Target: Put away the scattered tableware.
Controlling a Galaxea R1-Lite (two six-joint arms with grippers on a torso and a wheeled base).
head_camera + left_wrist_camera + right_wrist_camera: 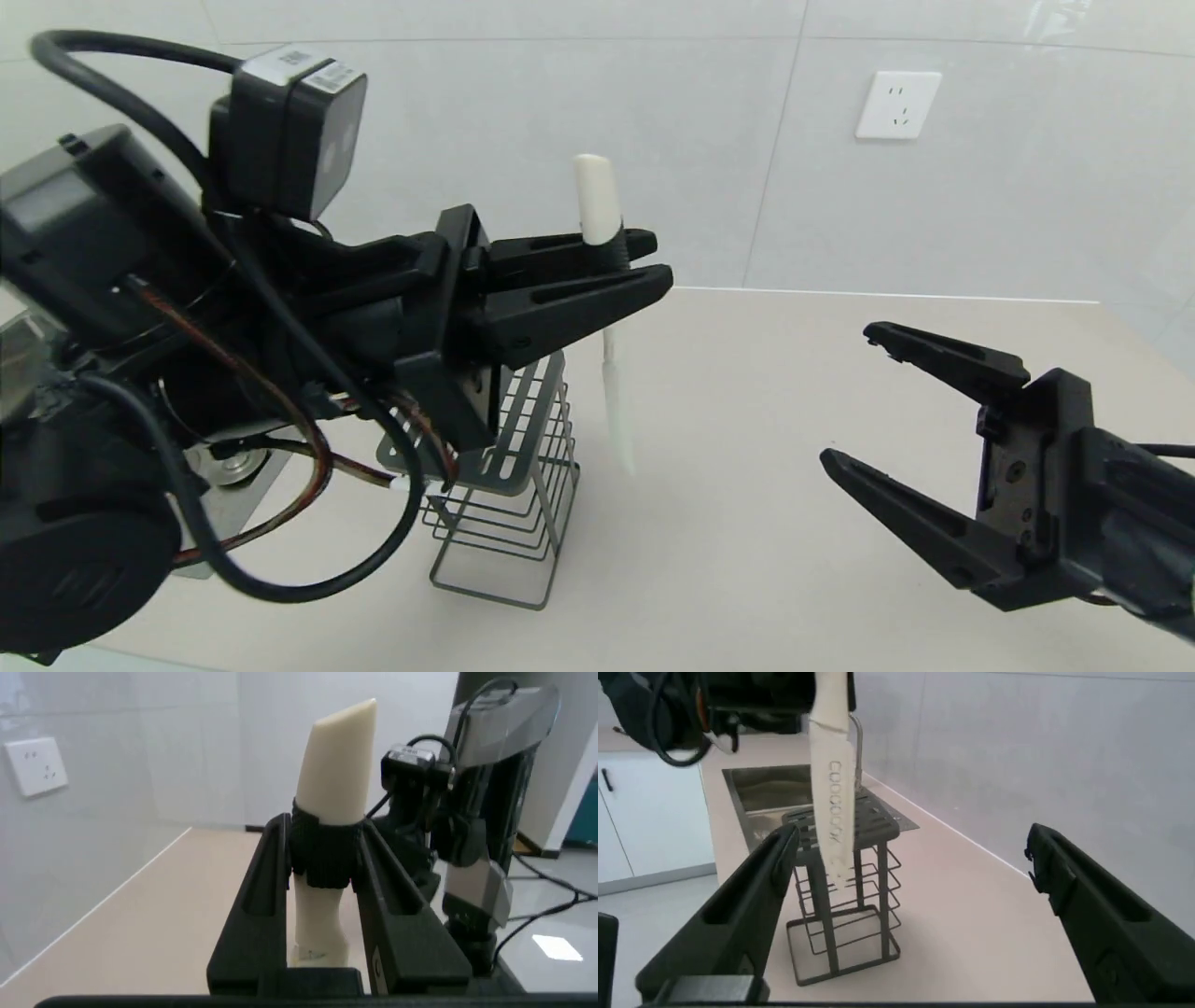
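A white knife [597, 201] hangs upright, handle up and blade down, pinched at the base of its handle by my left gripper [661, 262]. Its blade tip [621, 439] hovers just to the right of the wire rack [509, 495] standing on the beige counter. In the left wrist view the white handle [334, 765] rises between the two black fingers. In the right wrist view the marked blade [831, 775] hangs in front of the rack [845, 905]. My right gripper [850, 394] stands wide open over the counter to the right, holding nothing.
A steel sink [761, 784] is set into the counter to the left of the rack, its drain [233, 462] visible at the left. A wall socket [898, 105] sits on the tiled wall. Bare counter [747, 523] stretches between the rack and my right gripper.
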